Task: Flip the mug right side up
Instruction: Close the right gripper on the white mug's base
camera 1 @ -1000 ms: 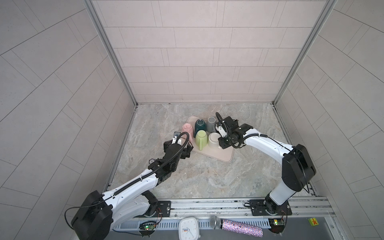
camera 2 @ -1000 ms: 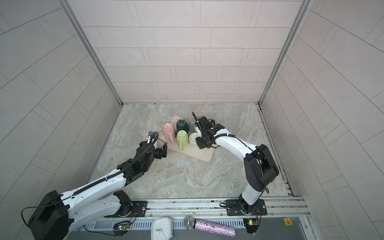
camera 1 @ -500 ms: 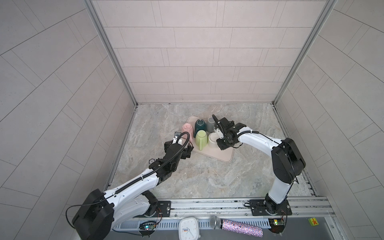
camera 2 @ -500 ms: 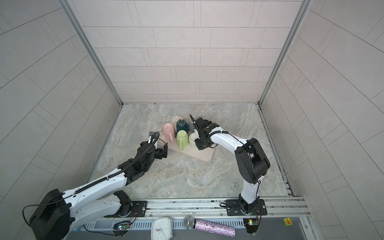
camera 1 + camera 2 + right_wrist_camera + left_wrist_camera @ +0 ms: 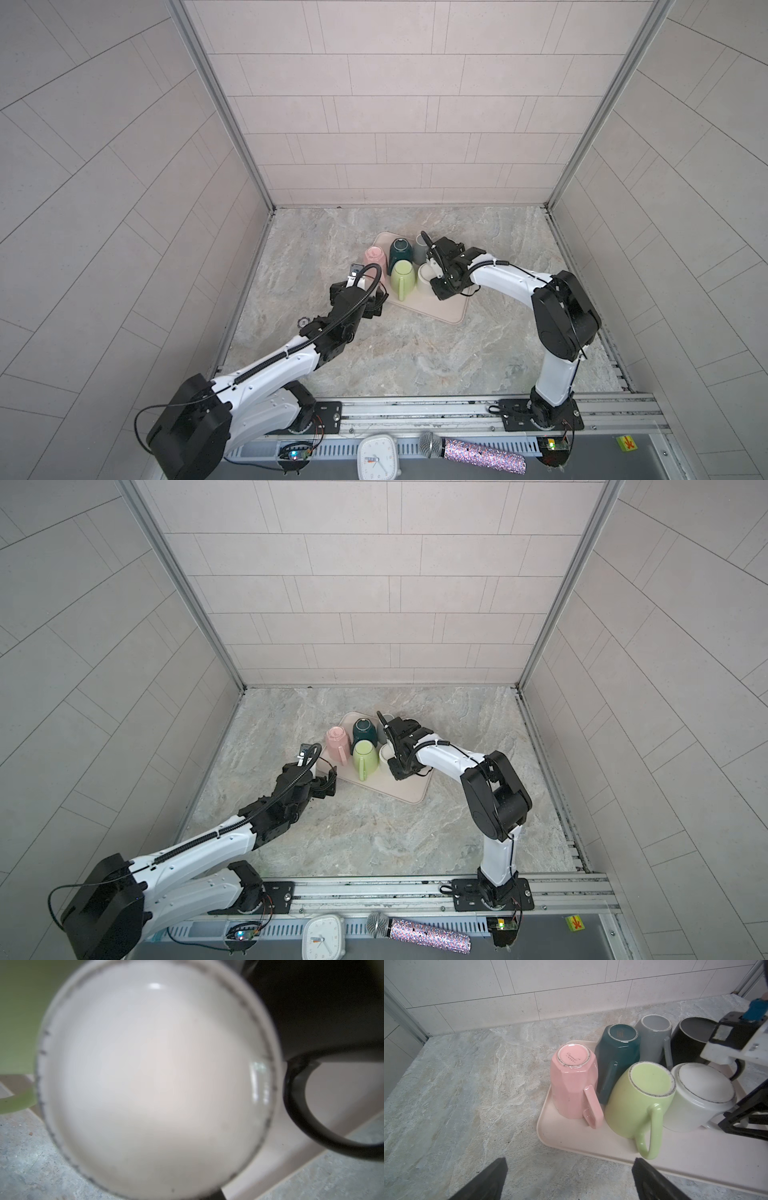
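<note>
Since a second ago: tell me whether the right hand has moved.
Yes. The right hand has shifted slightly left across the tray, further over the white mug and toward the green mug.

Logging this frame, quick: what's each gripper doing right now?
Left gripper: open, holding nothing.
Right gripper: at the white mug; its jaws are hidden, so open or shut cannot be told.

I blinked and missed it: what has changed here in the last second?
The right tool has edged inward onto the white mug as its arm's elbow swung in; whether it grips yet is unclear. The open left tool and the tray stayed put.
</note>
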Controlling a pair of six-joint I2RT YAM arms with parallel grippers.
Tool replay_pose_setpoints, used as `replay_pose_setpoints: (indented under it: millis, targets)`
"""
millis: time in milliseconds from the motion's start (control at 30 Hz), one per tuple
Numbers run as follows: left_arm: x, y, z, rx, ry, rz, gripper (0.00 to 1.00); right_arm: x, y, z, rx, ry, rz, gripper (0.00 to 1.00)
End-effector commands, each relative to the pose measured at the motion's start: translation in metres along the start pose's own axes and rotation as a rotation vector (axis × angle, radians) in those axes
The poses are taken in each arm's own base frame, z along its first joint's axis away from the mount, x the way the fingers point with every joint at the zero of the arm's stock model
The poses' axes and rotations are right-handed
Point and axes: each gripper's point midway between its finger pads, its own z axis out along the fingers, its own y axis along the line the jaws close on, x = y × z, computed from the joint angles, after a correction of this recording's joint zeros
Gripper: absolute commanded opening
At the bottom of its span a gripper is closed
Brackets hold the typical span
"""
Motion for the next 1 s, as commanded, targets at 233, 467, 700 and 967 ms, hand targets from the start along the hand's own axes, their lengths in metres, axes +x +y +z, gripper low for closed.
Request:
replay_pose_setpoints:
  millis: [233, 467, 700, 967]
  targets:
    - [0.005, -0.006, 0.003, 0.026, -0.001, -0.006, 1.0, -0.007, 0.002, -0.005, -0.008, -0.012, 0.027, 0.21]
    - [0.005, -0.006, 0.003, 0.031, 0.002, -0.008, 1.0, -0.016, 0.0, -0.012, 0.006, -0.044, 0.039, 0.21]
    - [0.006, -0.006, 0.003, 0.031, 0.004, -0.009, 1.0, -0.018, 0.001, -0.021, -0.001, -0.051, 0.05, 0.26]
    - [0.006, -0.008, 0.004, 0.039, 0.007, -0.013, 1.0, -0.02, -0.003, -0.02, 0.021, -0.05, 0.061, 0.24]
